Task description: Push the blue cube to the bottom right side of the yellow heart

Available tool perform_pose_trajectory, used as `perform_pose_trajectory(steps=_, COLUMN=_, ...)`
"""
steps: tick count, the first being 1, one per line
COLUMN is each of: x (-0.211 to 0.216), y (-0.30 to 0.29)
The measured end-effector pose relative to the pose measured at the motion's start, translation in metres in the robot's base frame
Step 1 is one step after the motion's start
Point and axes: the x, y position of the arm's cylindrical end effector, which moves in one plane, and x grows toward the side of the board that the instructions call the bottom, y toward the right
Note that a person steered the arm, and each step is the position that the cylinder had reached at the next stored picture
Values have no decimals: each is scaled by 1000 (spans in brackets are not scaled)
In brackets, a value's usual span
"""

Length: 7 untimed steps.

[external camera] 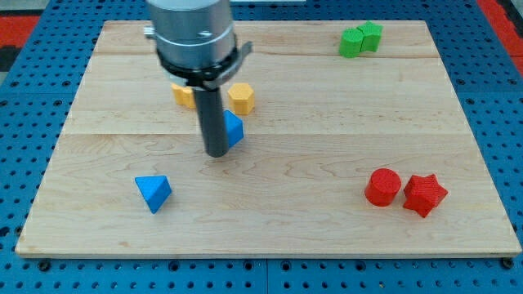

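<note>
The blue cube (234, 129) sits left of the board's middle, partly hidden behind my rod. My tip (217, 153) rests on the board, touching or nearly touching the cube's left and lower side. A yellow block (241, 97) lies just above the cube. A second yellow block (183, 95) lies to the upper left, partly hidden by the arm. I cannot tell which of the two is the heart.
A blue triangular block (153, 193) lies at the lower left. A red cylinder (382, 187) and a red star (424, 194) sit together at the lower right. Two green blocks (360, 39) touch near the top right edge of the wooden board (327, 237).
</note>
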Motion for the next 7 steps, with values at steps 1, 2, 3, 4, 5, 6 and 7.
perform_pose_trajectory(steps=1, x=-11, y=12)
perform_pose_trajectory(steps=2, x=-11, y=56)
perform_pose_trajectory(steps=3, x=-26, y=69)
perform_pose_trajectory(steps=4, x=-41, y=20)
perform_pose_trajectory(steps=5, x=-38, y=-13)
perform_pose_trajectory(steps=6, x=-16, y=4)
perform_pose_trajectory(steps=7, x=-13, y=98)
